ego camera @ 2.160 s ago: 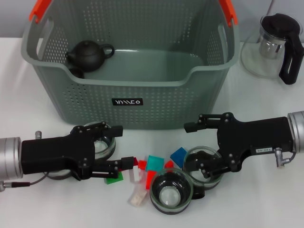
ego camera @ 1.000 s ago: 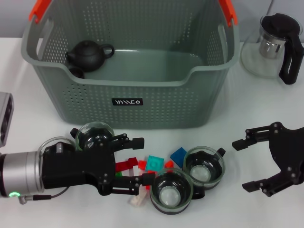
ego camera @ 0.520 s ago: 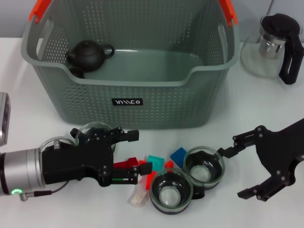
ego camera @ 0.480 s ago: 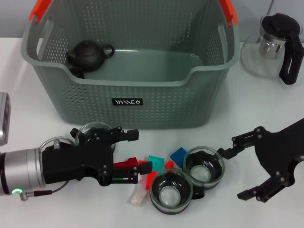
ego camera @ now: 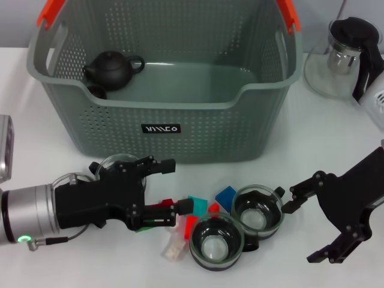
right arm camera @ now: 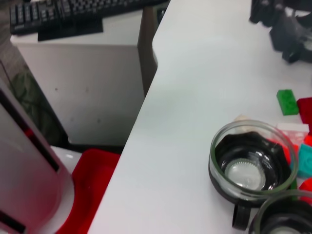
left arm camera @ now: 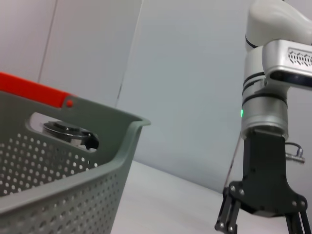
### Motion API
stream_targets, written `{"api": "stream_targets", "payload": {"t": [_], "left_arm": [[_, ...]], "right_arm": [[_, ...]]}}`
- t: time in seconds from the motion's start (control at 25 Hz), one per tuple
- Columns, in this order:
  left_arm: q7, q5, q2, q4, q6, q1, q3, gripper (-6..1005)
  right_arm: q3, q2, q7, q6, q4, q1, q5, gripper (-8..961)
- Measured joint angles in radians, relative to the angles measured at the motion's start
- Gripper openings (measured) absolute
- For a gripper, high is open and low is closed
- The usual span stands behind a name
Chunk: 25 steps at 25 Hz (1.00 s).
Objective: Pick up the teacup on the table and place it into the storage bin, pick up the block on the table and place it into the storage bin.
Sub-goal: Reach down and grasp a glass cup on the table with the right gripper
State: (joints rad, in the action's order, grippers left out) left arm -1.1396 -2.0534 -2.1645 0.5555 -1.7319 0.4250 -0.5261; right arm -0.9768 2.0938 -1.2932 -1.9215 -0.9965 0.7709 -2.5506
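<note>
Low over the white table (ego camera: 336,132), the left gripper (ego camera: 171,187) hovers by a heap of coloured blocks (ego camera: 193,207) in front of the storage bin (ego camera: 162,108), its jaws spread, the lower finger tip above the blocks and nothing gripped. Two glass teacups (ego camera: 216,240) stand side by side just right of the heap, one nearer the bin (ego camera: 258,210); a third teacup (ego camera: 120,168) sits half hidden behind the left gripper. The right gripper (ego camera: 312,225), jaws wide apart, hangs just right of the cups, holding nothing. A dark teapot (ego camera: 111,69) already lies in the bin. The teacup pick appears to be in hand; the next move calls for closing the right gripper on the cup nearer the bin and lifting it over the bin's front wall
</note>
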Motion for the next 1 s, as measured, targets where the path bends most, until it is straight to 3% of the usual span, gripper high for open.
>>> {"api": "stream_targets", "payload": {"t": [0.64, 1.0], "left_arm": [[0.039, 0.044, 0.000, -0.041, -0.001, -0.013, 0.024, 934], [0.038, 0.044, 0.000, -0.042, -0.002, -0.016, 0.036, 933]], "right_arm": [[-0.156, 0.009, -0.009, 0.104, 0.008, 0.040, 0.002, 912], [-0.307, 0.010, -0.050, 0.190, 0.019, 0.043, 0.060, 911]]}}
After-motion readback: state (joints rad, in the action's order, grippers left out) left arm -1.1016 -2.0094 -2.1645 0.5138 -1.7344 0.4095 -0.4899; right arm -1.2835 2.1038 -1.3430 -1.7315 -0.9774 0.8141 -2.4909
